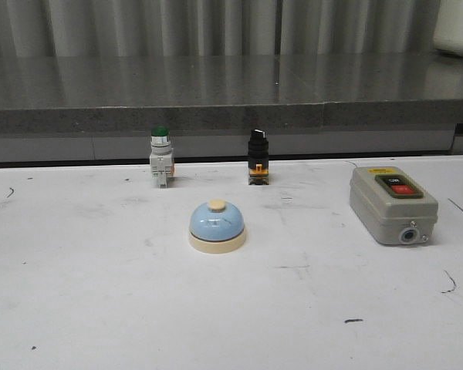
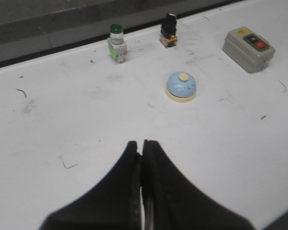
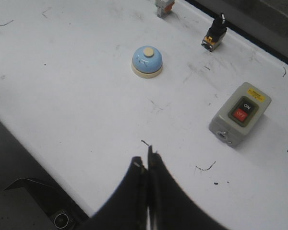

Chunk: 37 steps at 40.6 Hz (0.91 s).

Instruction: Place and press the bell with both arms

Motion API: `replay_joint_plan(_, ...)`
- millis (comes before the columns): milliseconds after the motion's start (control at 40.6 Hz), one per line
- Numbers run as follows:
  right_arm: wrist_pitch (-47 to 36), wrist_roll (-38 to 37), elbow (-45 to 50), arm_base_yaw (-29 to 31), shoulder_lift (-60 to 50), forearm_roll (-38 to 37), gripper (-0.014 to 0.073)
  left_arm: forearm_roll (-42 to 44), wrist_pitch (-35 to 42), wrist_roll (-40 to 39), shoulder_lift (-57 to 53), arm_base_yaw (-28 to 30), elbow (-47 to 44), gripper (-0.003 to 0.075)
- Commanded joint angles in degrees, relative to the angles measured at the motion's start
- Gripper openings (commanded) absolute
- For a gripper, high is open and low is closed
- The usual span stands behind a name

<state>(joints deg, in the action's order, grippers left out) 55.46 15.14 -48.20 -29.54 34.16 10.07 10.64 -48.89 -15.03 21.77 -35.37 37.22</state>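
Observation:
The light-blue bell [image 1: 217, 227] with its cream base and cream button stands upright on the white table, near the middle. It also shows in the left wrist view [image 2: 181, 86] and in the right wrist view [image 3: 147, 62]. My left gripper [image 2: 141, 144] is shut and empty, well short of the bell, over bare table. My right gripper [image 3: 145, 160] is shut and empty, also far from the bell, near the table's front edge. Neither arm shows in the front view.
A green-capped push button [image 1: 160, 156] and a black selector switch [image 1: 257, 156] stand behind the bell. A grey switch box [image 1: 392, 203] lies at the right. A dark raised ledge [image 1: 216, 92] runs along the back. The table's front edge [image 3: 38, 163] is near my right gripper.

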Motion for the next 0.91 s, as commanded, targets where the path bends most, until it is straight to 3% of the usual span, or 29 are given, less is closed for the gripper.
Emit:
replay_joint_plan(0,-3.16,0.26,-1.39,0.38,0.14,0.29,-0.0068,-0.01,7.06,-0.54,-2.44,4.23,-1.39,-0.002)
replay_joint_plan(222,-3.09,0.26,-1.39,0.38,0.14,0.29,-0.0068,-5.45,22.79,-0.54,-11.27,16.97,-14.26,-0.002)
replay_joint_plan(419,-3.09,0.26,-1.39,0.38,0.14,0.29,-0.0068,-9.62,30.68,-0.33,-18.03,24.5,-25.23,-0.002)
replay_joint_plan(764,-2.73,0.26,-1.39,0.38,0.14,0.29,-0.0068,-5.46,51.03,-0.33,-23.09,25.98,-39.06,-0.002)
replay_joint_plan(887,-2.61,0.26,-1.39,0.38,0.14,0.29,-0.0068,-5.46,48.89,-0.33,-23.09,26.42,-38.83,-0.002)
